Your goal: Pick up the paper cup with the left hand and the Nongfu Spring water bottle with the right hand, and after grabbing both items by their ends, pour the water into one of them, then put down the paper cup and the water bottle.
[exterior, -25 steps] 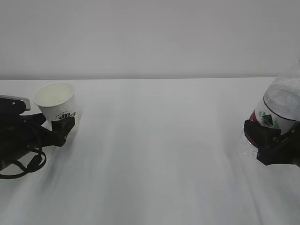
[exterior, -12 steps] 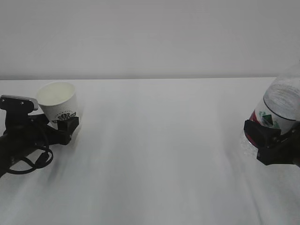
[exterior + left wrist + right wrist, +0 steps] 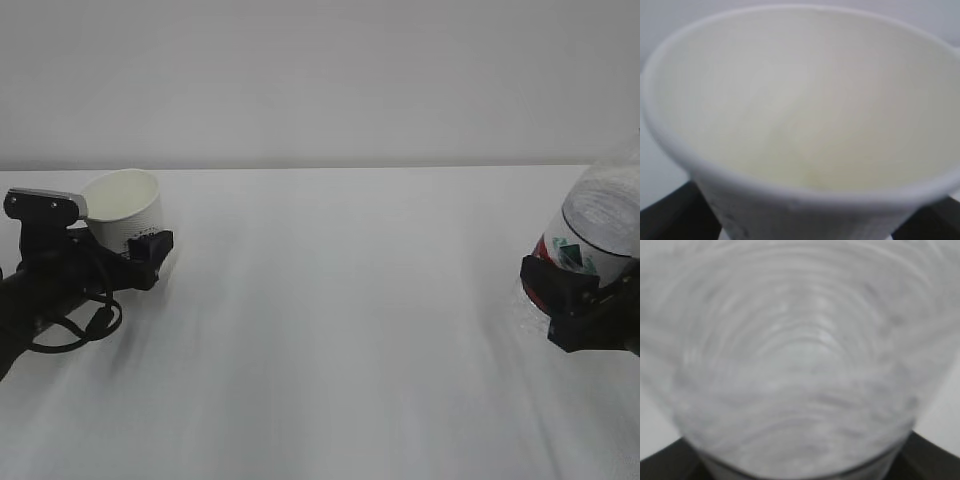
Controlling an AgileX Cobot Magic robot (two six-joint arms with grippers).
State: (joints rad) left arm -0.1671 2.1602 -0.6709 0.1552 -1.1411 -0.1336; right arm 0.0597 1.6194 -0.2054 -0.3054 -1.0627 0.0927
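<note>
- Small white tapered paper cup (image 3: 127, 207) w/ dark logo: near left edge of white table (image 3: 340, 330), mouth tipped up; lower body sits betw. black fingers of left hand (image 3: 128, 252).
- L wrist view: cup fills frame, pale cream inside, looks dry; black finger (image 3: 670, 212) flanks each side of base. Jaws wide round the cup, not yet closed on it.
- Clear ribbed plastic Nongfu Spring water bottle (image 3: 592, 232), red/green label: at right edge, partly out of frame; right hand (image 3: 570, 300) clamped round its lower part.
- R wrist view: blurred ribbed wall only; water level not readable.
- Whether either item is clear of table: can't tell.
- Progress est.: right grasp made, left hand yet to close. Left: bring together, pour, set both down.
- Items well apart, opposite edges.
- Surface: plain white, bare betw. arms. Room: blank grey-white wall (image 3: 320, 80) behind far edge.
</note>
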